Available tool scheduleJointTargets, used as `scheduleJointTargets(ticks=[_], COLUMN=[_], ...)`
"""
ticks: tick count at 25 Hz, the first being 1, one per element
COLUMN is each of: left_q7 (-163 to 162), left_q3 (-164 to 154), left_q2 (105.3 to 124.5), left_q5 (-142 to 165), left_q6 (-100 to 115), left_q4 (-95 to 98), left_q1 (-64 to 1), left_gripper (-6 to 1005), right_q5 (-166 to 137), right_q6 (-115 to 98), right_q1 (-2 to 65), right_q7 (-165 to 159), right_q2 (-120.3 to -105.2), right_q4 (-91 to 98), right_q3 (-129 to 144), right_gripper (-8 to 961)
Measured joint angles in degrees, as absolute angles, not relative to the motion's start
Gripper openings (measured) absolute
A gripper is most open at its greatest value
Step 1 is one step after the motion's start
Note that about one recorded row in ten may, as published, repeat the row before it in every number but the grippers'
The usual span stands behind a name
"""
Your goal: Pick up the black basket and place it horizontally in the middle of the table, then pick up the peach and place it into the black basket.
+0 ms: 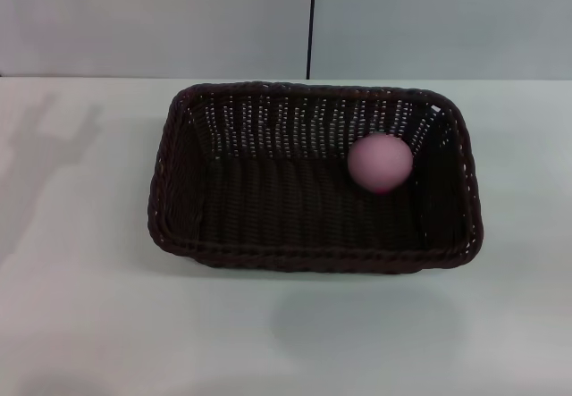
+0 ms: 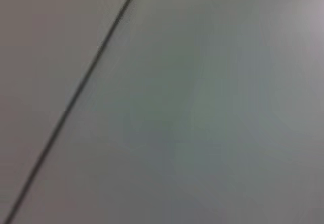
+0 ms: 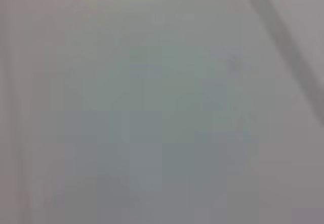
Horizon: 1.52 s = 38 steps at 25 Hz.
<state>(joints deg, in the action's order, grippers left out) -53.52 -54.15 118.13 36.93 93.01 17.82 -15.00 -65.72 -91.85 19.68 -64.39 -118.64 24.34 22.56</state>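
White table (image 1: pixel 80 324), black basket (image 1: pixel 313 177) lying level mid-table, peach (image 1: pixel 380 162) inside its right part, fingers unseen

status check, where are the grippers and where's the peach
Both grippers out of view. Peach inside the black basket, right rear corner. Basket lying lengthwise across mid table. Nothing in the way.

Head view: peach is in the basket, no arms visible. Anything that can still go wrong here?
1. The small pink rounded peach lies loose near the right wall of the dark woven wicker basket, not centred; a nudge to the basket could roll it, though the walls should probably contain it.
2. Neither gripper shows in any view, and both wrist views show only blank surface, so arm clearance can't be confirmed.
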Motion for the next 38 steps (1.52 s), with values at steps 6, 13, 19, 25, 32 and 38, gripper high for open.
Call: scheduleJointTargets(ticks=[6,13,19,25,32,38], left_q7=[-48.82,-44.52,-42.60,-42.32,-42.16,-42.13], left_q3=[-50.39,-44.32,-44.40,-43.89,-42.40,-41.53], left_q2=[118.33,118.45,118.55,118.59,118.56,118.56], left_q5=[36.86,36.80,36.81,36.82,36.18,36.15], left_q6=[93.40,95.46,95.83,95.89,95.67,95.53], left_q4=[16.94,12.05,11.55,11.16,9.54,9.46], left_q1=[-14.69,-15.81,-15.90,-16.71,-18.00,-18.06], left_gripper=[834,834,834,834,834,834], right_q5=[-56.92,-56.00,-55.95,-55.92,-55.89,-55.89], right_q6=[-91.83,-91.58,-89.19,-88.59,-88.48,-88.48], right_q1=[18.30,18.79,20.23,20.99,21.50,21.33], right_q7=[-50.98,-47.48,-47.16,-47.11,-46.96,-46.94], right_q2=[-118.79,-118.86,-118.90,-118.92,-119.01,-119.01], right_q4=[12.29,9.92,9.23,9.01,7.48,6.58], right_q3=[13.59,11.90,10.41,10.26,7.52,6.80], right_gripper=[567,567,566,566,566,566])
